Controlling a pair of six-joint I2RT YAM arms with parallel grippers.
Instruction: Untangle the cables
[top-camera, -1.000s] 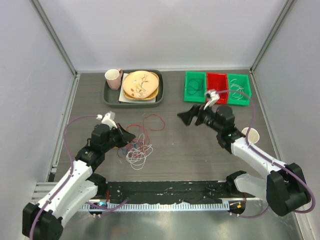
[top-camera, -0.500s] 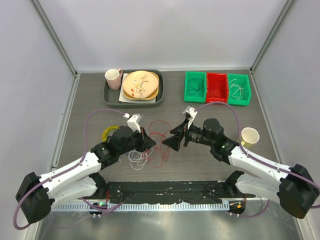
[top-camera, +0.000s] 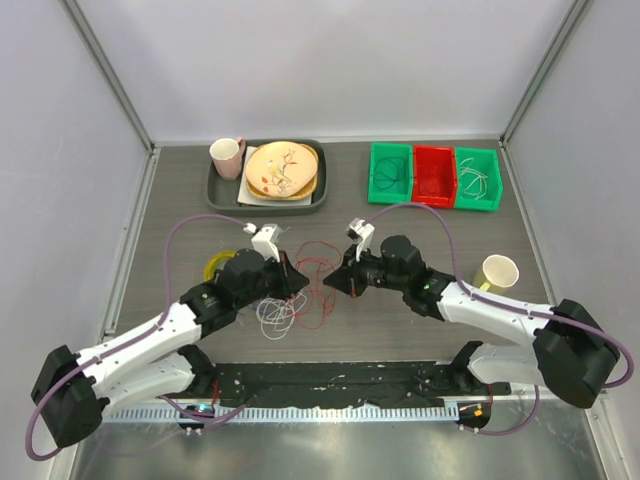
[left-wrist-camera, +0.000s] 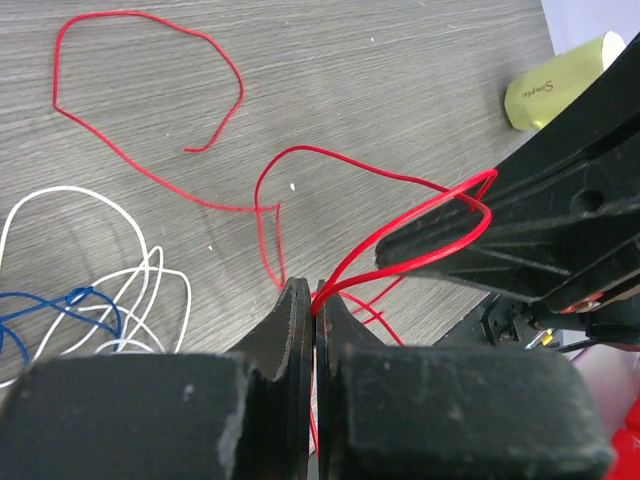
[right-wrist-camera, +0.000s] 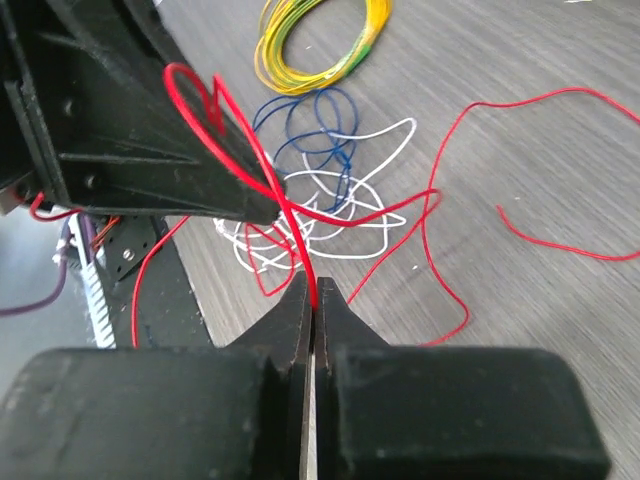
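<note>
The cables lie tangled at mid-table: white loops (top-camera: 274, 316) with dark blue (left-wrist-camera: 62, 306) strands, and a red cable (top-camera: 316, 250) rising out of the pile. My left gripper (top-camera: 300, 283) is shut on the red cable (left-wrist-camera: 345, 265), pinched at its tips (left-wrist-camera: 315, 296). My right gripper (top-camera: 330, 285) faces it tip to tip and is shut on the same red cable (right-wrist-camera: 300, 245) just below the left fingers (right-wrist-camera: 150, 160). A slack red loop hangs between the two grippers. In the right wrist view the white (right-wrist-camera: 392, 130) and blue (right-wrist-camera: 322, 112) loops lie on the table beyond.
A yellow wire ring (top-camera: 217, 268) lies left of the pile. A dark tray (top-camera: 215, 190) with a plate and pink mug stands at the back. Green and red bins (top-camera: 434, 175) sit back right. A pale cup (top-camera: 497, 271) lies on the right. A black strip (top-camera: 330, 378) runs along the front.
My right gripper has swung left across the table, met the left gripper and shut on the red cable. The left gripper moved right with the red cable lifted from the pile.
</note>
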